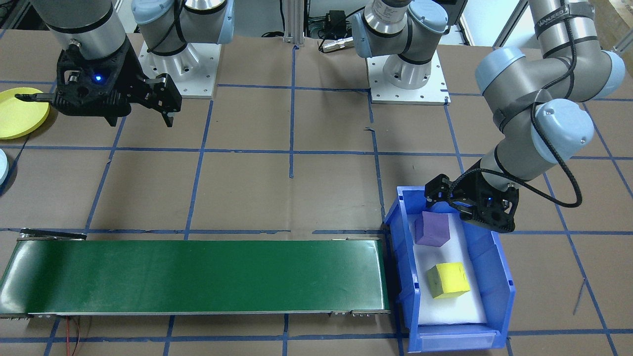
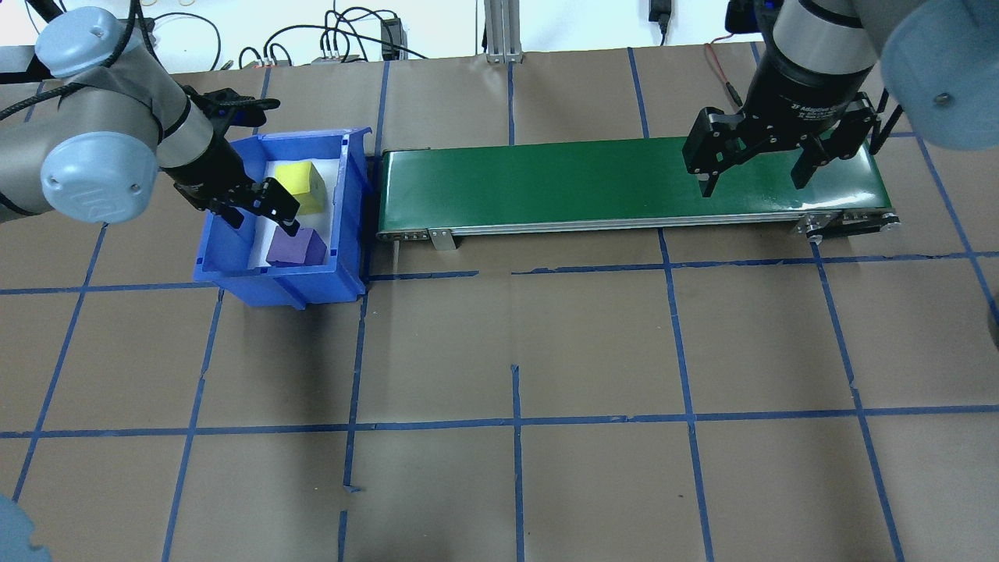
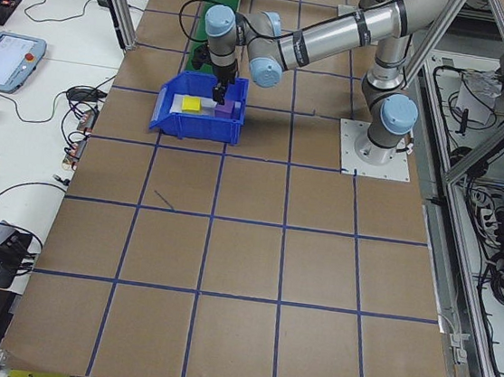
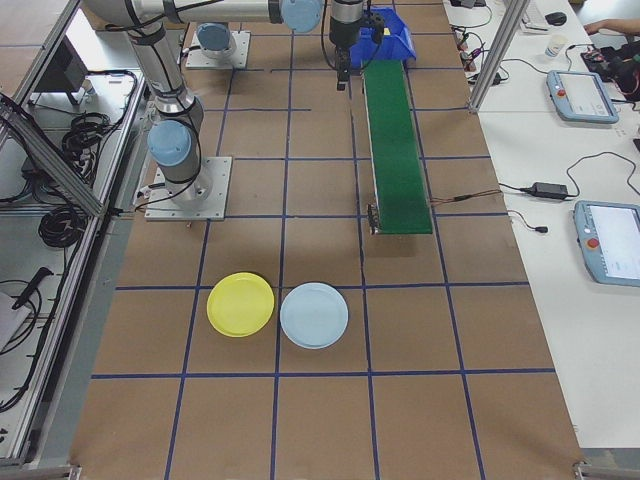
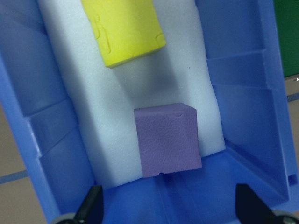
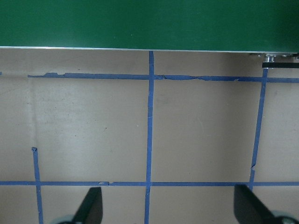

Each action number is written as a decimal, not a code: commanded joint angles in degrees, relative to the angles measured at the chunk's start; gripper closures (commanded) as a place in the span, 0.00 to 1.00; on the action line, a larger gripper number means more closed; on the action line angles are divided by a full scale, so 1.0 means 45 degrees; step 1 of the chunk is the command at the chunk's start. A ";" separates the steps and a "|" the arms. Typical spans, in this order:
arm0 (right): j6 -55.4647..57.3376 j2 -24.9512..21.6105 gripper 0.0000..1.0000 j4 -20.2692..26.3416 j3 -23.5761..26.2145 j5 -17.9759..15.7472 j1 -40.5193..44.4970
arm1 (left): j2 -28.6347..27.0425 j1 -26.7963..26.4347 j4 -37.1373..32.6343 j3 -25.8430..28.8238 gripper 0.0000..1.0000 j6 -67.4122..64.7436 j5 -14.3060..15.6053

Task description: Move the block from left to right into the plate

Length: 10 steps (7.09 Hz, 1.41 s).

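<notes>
A purple block point(image 1: 432, 229) point(image 5: 167, 140) and a yellow block point(image 1: 448, 280) point(image 5: 124, 28) lie on white foam inside a blue bin point(image 1: 499, 277) point(image 2: 234, 265). My left gripper point(image 1: 447, 206) point(image 2: 263, 222) point(image 5: 168, 210) hovers open just above the purple block, its fingers not yet down around it. Over the bare table beside the green conveyor point(image 2: 609, 183) my right gripper point(image 2: 753, 183) point(image 1: 96, 111) hangs open with nothing in it. A yellow plate point(image 4: 240, 304) point(image 1: 20, 118) and a light blue plate point(image 4: 314, 315) lie on the table beyond the conveyor's far end.
The conveyor point(image 1: 198, 277) runs from the bin toward the plates. Both arm bases point(image 1: 408, 74) stand on white mounting plates at the robot's side of the table. Brown paper with a blue tape grid covers the table.
</notes>
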 commanded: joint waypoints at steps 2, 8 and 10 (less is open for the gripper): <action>0.0000 0.0000 0.00 -0.0020 0.0052 0.0000 0.0001 | -0.0458 -0.0135 0.0962 -0.0657 0.02 0.0081 0.0097; 0.0000 0.0000 0.00 -0.0020 0.0072 -0.0019 0.0001 | -0.1318 -0.0116 0.1669 -0.0774 0.19 -0.0036 0.0040; 0.0000 0.0020 0.00 -0.0020 0.0072 -0.0019 0.0001 | -0.1416 -0.0116 0.1689 -0.0679 0.69 0.0081 0.0117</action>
